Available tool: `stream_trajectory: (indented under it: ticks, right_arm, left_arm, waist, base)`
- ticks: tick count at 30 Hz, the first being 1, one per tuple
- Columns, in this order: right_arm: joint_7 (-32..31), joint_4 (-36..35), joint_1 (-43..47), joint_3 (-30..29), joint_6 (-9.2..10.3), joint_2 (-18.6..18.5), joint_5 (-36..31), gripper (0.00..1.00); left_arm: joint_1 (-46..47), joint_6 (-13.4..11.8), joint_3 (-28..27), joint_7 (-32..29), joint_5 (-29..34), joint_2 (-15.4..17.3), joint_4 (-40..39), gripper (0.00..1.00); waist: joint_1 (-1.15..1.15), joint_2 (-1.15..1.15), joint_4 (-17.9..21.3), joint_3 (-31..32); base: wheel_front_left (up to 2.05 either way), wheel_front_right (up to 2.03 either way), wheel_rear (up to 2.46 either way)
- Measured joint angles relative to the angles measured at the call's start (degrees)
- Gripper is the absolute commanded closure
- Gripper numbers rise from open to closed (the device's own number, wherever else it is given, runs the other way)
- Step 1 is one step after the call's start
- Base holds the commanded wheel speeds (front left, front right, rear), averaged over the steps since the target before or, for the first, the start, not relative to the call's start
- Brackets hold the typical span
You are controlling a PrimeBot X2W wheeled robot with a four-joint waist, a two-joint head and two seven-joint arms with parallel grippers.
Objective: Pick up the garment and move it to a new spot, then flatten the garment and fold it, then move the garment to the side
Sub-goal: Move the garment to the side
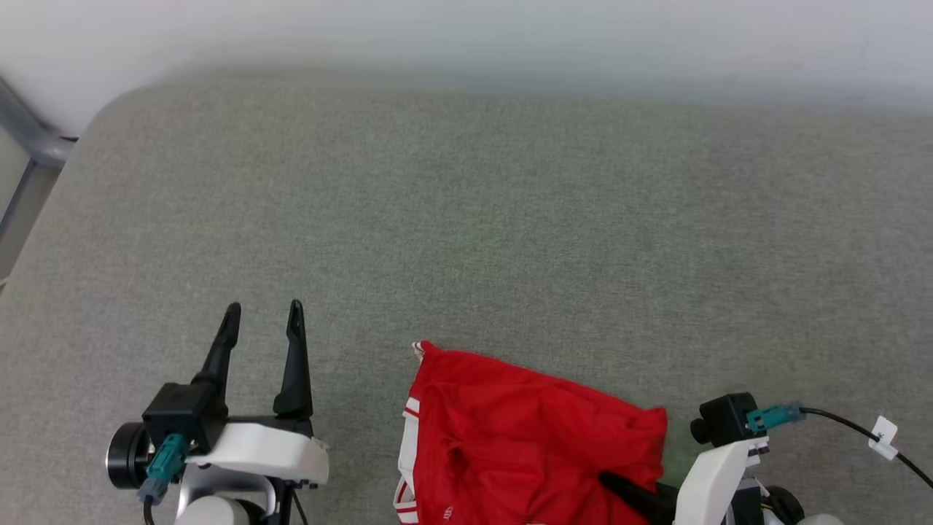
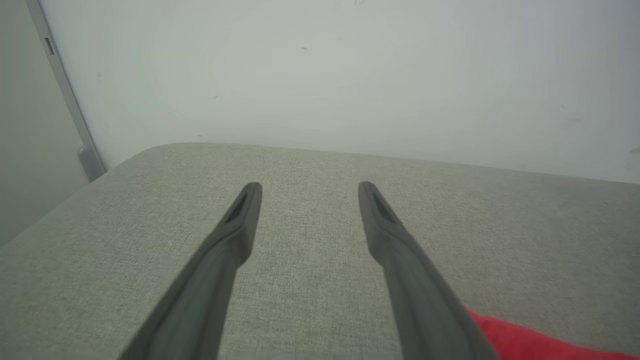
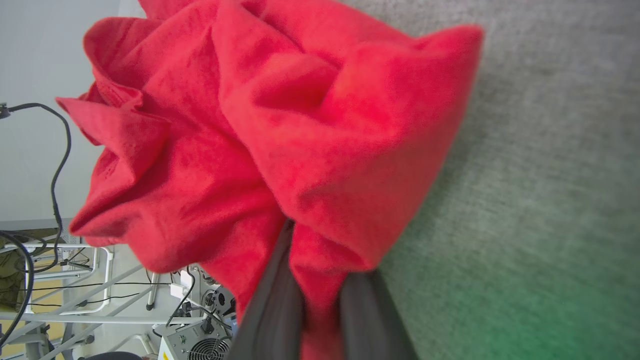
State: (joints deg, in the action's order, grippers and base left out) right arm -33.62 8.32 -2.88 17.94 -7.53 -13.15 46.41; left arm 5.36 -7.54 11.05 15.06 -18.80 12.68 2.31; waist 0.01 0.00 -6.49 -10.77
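Observation:
The garment, bright red with white striped trim along its left side, lies crumpled at the near edge of the grey padded surface. My right gripper reaches in from the lower right and is shut on the garment's right part. In the right wrist view its two dark fingers pinch a fold of the red cloth, and their tips are buried in it. My left gripper stands open to the left of the garment, fingers apart with nothing between them. The left wrist view shows a red corner of the garment beside the left gripper.
A pale wall runs behind the grey surface. A grey metal frame stands at the far left. Past the surface's edge, the right wrist view shows cables and metal racks. A black cable with a white tag trails from my right wrist.

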Motion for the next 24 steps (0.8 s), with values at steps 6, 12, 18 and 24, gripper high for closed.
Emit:
stream_trajectory:
  ticks: [6, 12, 18, 24]
  right_arm:
    - [1.9, -3.8, -2.0, 2.9, 0.02, -4.4, -3.0, 1.00]
    - [0.6, -9.7, -4.7, 4.9, 0.02, -10.3, -8.0, 1.00]
    - [-2.5, -15.0, -7.0, 4.2, 0.02, -15.3, -11.0, 1.00]
    - [-3.1, -16.9, -10.3, 3.2, 0.00, -17.7, -13.2, 1.00]
  left_arm:
    - [-1.9, 0.6, -1.0, 0.0, 0.2, -0.2, 0.7, 0.00]
    - [-2.8, 1.0, -1.7, 0.0, 1.0, -0.3, -0.3, 0.00]
    - [-2.6, 1.8, -1.7, 0.0, 2.0, -0.8, -1.7, 0.00]
    - [0.7, 2.5, -1.1, 0.0, 4.0, -0.3, -3.8, 0.00]
  waist:
    - [-0.01, 0.00, 2.5, 2.7]
    - [-0.01, 0.00, 7.5, 4.1]
    - [-0.01, 0.00, 14.1, 3.9]
    - [-0.01, 0.00, 21.1, 1.0]
  base:
    - [0.00, 0.00, 0.00]
    - [0.00, 0.00, 0.00]
    - [0.00, 0.00, 0.00]
    - [0.00, 0.00, 0.00]
